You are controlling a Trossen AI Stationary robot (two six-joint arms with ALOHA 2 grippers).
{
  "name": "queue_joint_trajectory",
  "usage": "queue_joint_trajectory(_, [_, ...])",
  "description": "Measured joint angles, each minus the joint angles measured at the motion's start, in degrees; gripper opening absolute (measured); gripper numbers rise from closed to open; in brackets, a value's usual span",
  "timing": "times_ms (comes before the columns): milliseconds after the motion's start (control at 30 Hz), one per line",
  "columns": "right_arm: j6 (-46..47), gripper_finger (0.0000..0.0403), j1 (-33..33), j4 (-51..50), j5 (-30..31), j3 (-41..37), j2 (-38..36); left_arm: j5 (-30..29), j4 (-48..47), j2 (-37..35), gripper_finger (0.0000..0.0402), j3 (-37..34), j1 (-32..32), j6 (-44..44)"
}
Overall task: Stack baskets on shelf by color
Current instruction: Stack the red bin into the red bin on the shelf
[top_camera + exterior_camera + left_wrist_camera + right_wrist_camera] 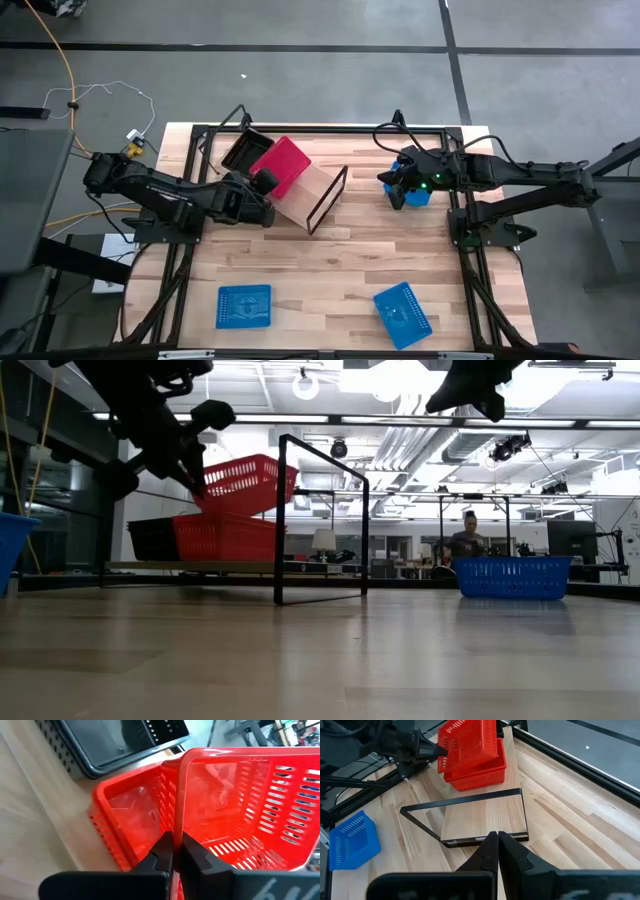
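Visibly, left gripper [174,851] grips tilted red basket [240,815] – no readable writing.

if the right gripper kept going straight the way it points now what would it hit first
Probably the shelf: the right gripper, shut and empty, aims at its black-framed open end. The red baskets sit farther along that line. Depth is hard to judge, so it might pass just over the frame.
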Motion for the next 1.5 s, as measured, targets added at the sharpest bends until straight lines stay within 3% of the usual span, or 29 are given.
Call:
queue_joint_trajectory(400, [1.3,0.0,0.0,0.0,0.2,0.0,0.0,0.0,-0.5,-0.3,0.0014,0.0,-0.1,1.5])
queue_joint_trajectory(767, [2.6,0.0,0.0,0.0,0.2,0.0,0.0,-3.6,-0.9,-2.0,0.0069,0.0,-0.6,1.5])
queue_joint_trajectory(1133, [3.8,0.0,0.0,0.1,0.2,0.0,0.0,-3.5,-1.3,-6.9,0.0127,0.0,-0.6,5.8])
queue_joint_trajectory(1300, [4.8,0.0,0.0,0.2,0.2,0.0,0.0,-3.0,-1.0,-13.7,0.0142,1.0,-0.6,16.9])
queue_joint_trajectory(1500, [6.1,0.0,0.0,1.4,0.2,0.0,0.0,-2.1,4.7,-20.5,0.0131,5.9,1.1,46.6])
